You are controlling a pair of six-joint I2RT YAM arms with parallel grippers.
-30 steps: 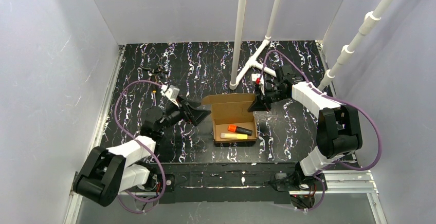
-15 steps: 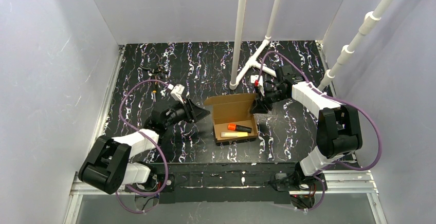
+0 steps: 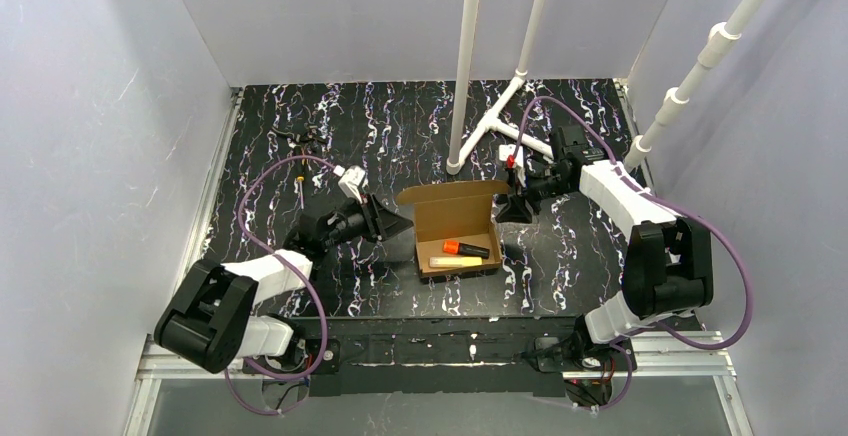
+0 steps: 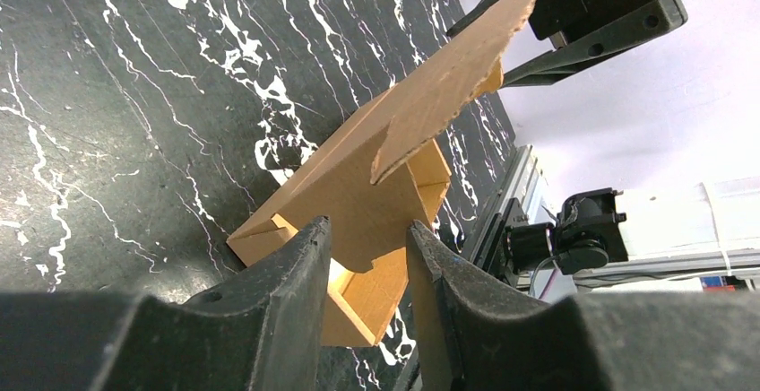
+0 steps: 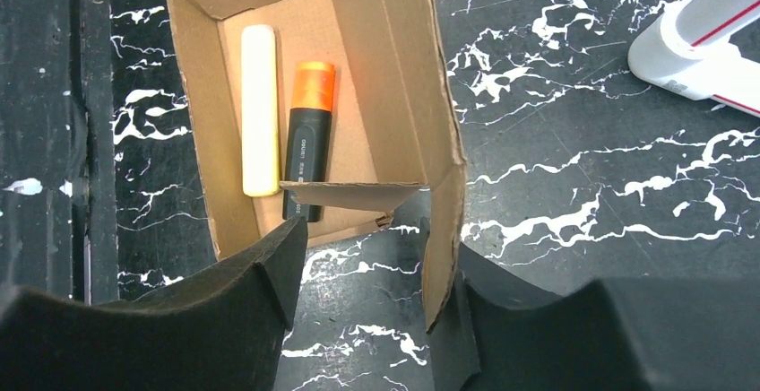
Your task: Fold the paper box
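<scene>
Here's the paper box point(image 3: 450, 214), sitting mid-surface point(image 3: 380, 126) between the two arms. Its bottom is folded up into a tray and its lid flap stands open along the far edge. Inside lie an orange-capped black marker point(image 3: 467, 249) and, nearer the arm bases, a yellow marker point(image 3: 453, 262), side by side.

Well above the table at the box's left wall is the left hand point(image 3: 397, 224). From its wrist camera the fingers point(image 4: 287, 274) stand narrowly apart with that wall showing in the gap, and whether they touch it is hard to call.

Over at the far right corner hangs the right hand point(image 3: 517, 211), spread open. Its wrist view shows the lid's side tab hanging in the gap, close against one finger point(image 5: 502, 319) and not pinched. A white pipe stand point(image 3: 466, 56) rises just behind the box.
</scene>
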